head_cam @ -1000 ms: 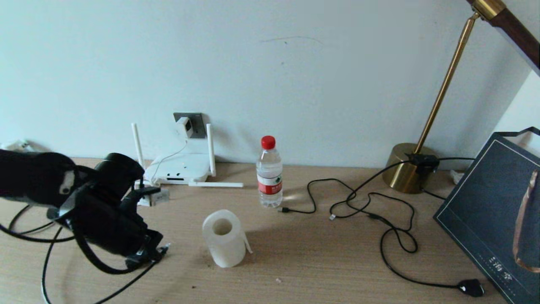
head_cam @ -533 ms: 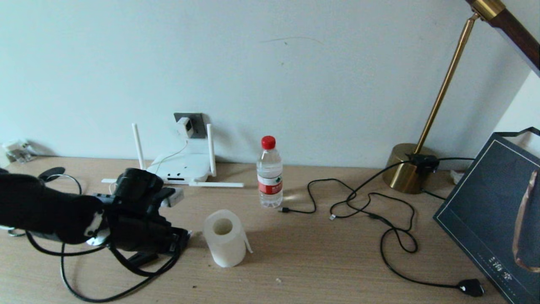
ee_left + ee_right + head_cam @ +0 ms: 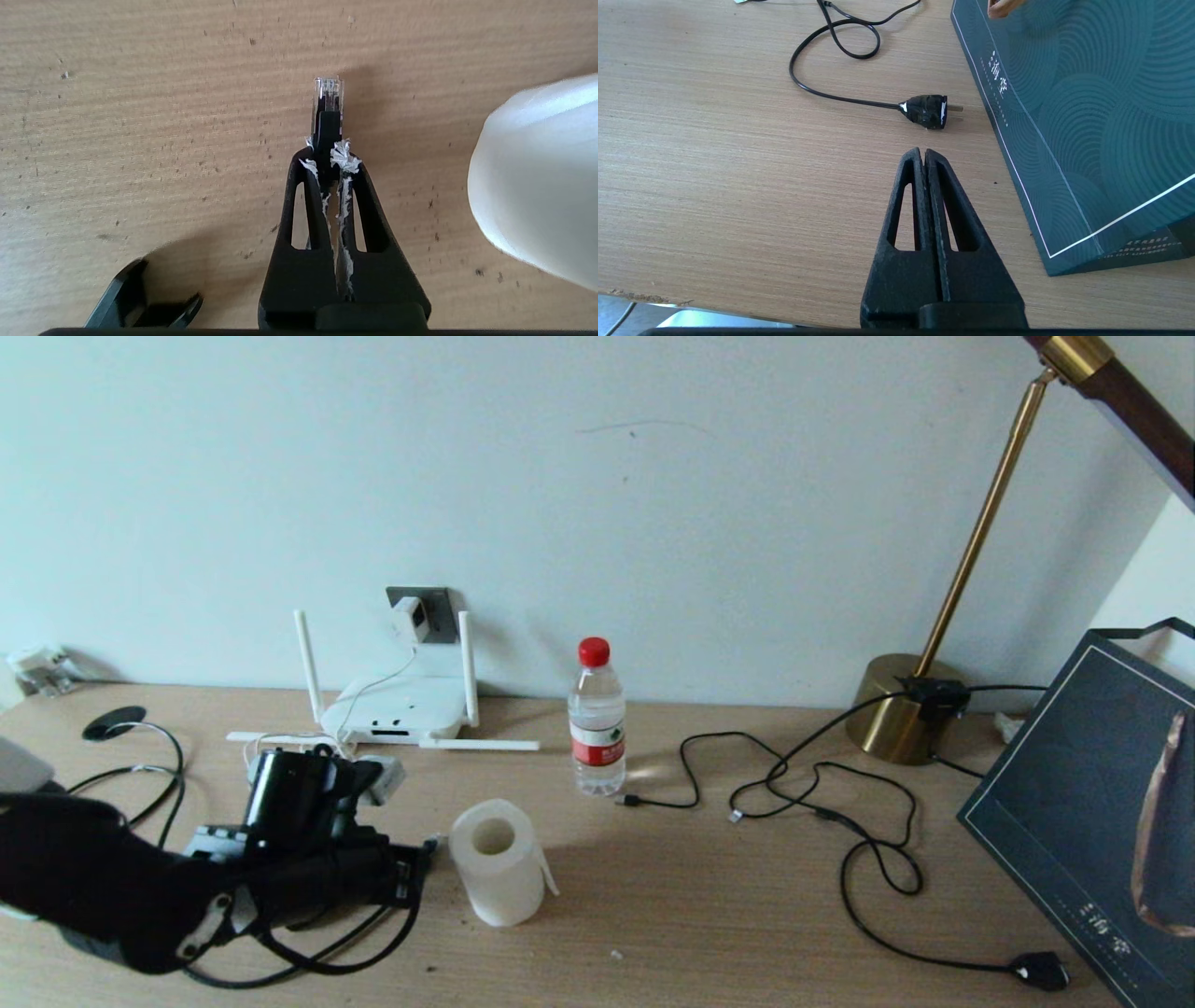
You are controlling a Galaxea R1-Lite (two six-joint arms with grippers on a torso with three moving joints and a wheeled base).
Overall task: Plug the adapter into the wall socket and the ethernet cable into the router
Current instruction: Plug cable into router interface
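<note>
Nearest to you, your left gripper (image 3: 422, 861) hung low over the pale wooden desk (image 3: 709, 915) at the front left, its black fingers (image 3: 312, 186) pinched tight on the long thin black ethernet cable (image 3: 327, 123), whose small clear plastic clip connector stuck out just past the fingertips toward the desktop. The cable's slack looped on the desk under and behind the arm. Just beside that gripper, to its right, stood the white paper roll (image 3: 498, 863) on its end, close but apart from the connector as far as the wrist view let you judge. Your right gripper (image 3: 923, 156) sat parked over the front right of the desk with its jaws pressed together on nothing, near a black two-pin mains plug (image 3: 927, 111) and the edge of a dark teal patterned gift box (image 3: 1087, 121). Farther back, a clear plastic water bottle with a red cap (image 3: 597, 719) stood upright mid-desk, with thin black USB-tipped cables (image 3: 794, 793) tangled to its right. Behind your left gripper the flat white router with slim stick antennas (image 3: 397, 707) rested at the foot of the wall, two antennas upright and two lying flat on the desk. Above it, the small white boxy adapter (image 3: 409, 616) was already seated in the dark grey square wall socket (image 3: 431, 607), its thin white cord dropping to the router. At the far right stood the brass lamp base (image 3: 901, 709).
</note>
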